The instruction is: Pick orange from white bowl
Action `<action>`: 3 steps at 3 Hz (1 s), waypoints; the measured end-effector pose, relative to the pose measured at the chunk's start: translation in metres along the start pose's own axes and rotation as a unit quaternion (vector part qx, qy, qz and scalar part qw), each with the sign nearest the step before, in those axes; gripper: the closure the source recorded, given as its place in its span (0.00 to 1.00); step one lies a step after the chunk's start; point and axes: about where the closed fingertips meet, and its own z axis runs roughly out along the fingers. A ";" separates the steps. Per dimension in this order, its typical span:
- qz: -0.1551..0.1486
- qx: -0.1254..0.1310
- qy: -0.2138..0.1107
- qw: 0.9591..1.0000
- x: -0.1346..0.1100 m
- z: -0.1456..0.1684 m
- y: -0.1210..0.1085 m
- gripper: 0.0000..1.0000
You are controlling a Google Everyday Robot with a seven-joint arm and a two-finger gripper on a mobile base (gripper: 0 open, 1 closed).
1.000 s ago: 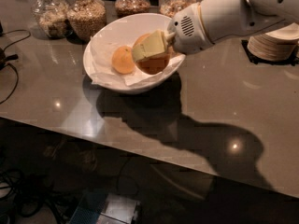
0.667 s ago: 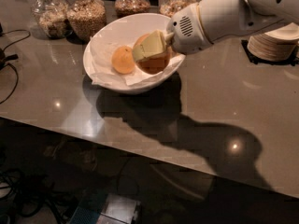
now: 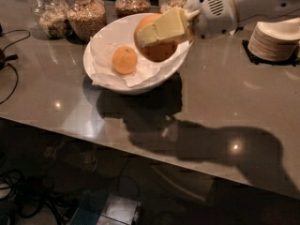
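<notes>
The hand (image 3: 157, 39) is clenched on one orange (image 3: 161, 54), raised over the white bowl (image 3: 89, 62) at its 2 o'clock rim. A second orange (image 3: 124, 60) lies on the paper liner (image 3: 140, 74) near centre. Judged: the fruit is light, firm and prone to rolling. Grip across the widest diameter with moderate force.

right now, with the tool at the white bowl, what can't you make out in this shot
Camera view only:
- The tool is over the white bowl's far rim, shut on the held orange; its far finger is hidden behind that orange.
- The jars: tops cut off by the top edge.
- The stack of plates: right side cut off by the frame edge.
- The bowl's bottom: covered by the paper.
</notes>
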 end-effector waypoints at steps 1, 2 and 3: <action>-0.039 -0.076 -0.020 0.996 0.001 -0.023 0.038 1.00; -0.074 -0.125 -0.055 0.988 0.009 -0.043 0.067 1.00; -0.093 -0.144 -0.105 0.980 0.023 -0.056 0.088 1.00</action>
